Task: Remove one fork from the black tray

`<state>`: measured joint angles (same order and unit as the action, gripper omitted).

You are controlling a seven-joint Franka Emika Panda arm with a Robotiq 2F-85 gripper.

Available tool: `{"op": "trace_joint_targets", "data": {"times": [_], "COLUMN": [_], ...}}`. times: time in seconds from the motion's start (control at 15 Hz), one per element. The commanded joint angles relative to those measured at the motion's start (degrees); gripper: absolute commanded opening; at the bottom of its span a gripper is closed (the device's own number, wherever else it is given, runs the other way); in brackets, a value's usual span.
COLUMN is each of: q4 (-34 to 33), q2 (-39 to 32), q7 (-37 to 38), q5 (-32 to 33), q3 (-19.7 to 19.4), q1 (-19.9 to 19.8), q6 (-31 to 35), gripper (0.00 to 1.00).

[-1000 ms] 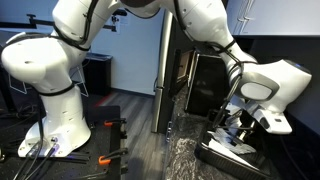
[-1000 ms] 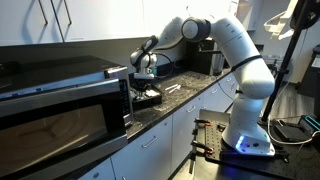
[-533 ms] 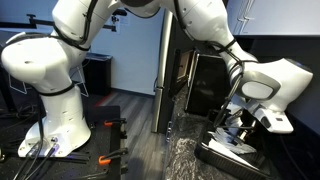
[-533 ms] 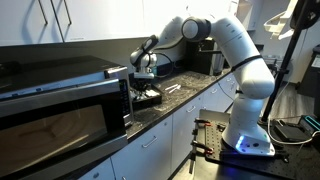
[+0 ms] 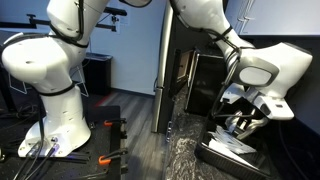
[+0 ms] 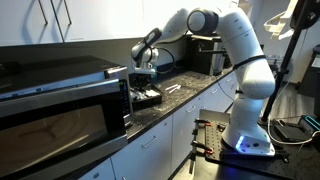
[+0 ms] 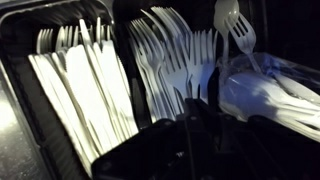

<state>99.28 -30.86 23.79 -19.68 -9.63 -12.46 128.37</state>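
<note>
White plastic cutlery fills the black tray point(image 7: 14, 70) on the dark surface point(image 5: 185, 160); above it the hand point(image 7: 186, 140) is closed tight, its tip dark and blurred, any pinched fork indiscernible

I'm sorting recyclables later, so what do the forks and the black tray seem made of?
The forks look like white plastic: uniformly white, faintly translucent, with thin moulded tines and a soft sheen. The black tray is probably moulded plastic too, judging by glossy highlights along its rim and divider, though coated metal cannot be excluded.
</note>
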Motion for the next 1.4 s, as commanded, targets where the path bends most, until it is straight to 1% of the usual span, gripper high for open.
{"op": "trace_joint_targets", "data": {"times": [0.0,0.4,0.87,1.0,1.07,1.2,1.27,1.33], "q4": [3.8,1.0,-1.9,-2.8,-3.3,-3.2,-2.3,-2.1], "q2": [3.2,-0.4,-4.8,-5.8,-6.1,-5.7,-4.8,-4.5], "q7": [-1.0,-1.5,-5.1,-5.4,-5.6,-5.4,-5.6,-5.5], "q5": [1.4,1.2,0.7,0.9,0.9,1.0,1.1,1.1], "q3": [-0.5,-0.3,0.8,0.9,0.9,0.8,0.6,0.6], "q1": [0.6,-0.6,-1.4,-1.4,-1.4,-1.2,-1.2,-1.0], "q6": [1.4,-0.1,-1.0,-1.1,-1.2,-0.8,-0.3,-0.1], "gripper": [0.01,0.01,0.03,0.05,0.11,0.17,0.12,0.13]}}
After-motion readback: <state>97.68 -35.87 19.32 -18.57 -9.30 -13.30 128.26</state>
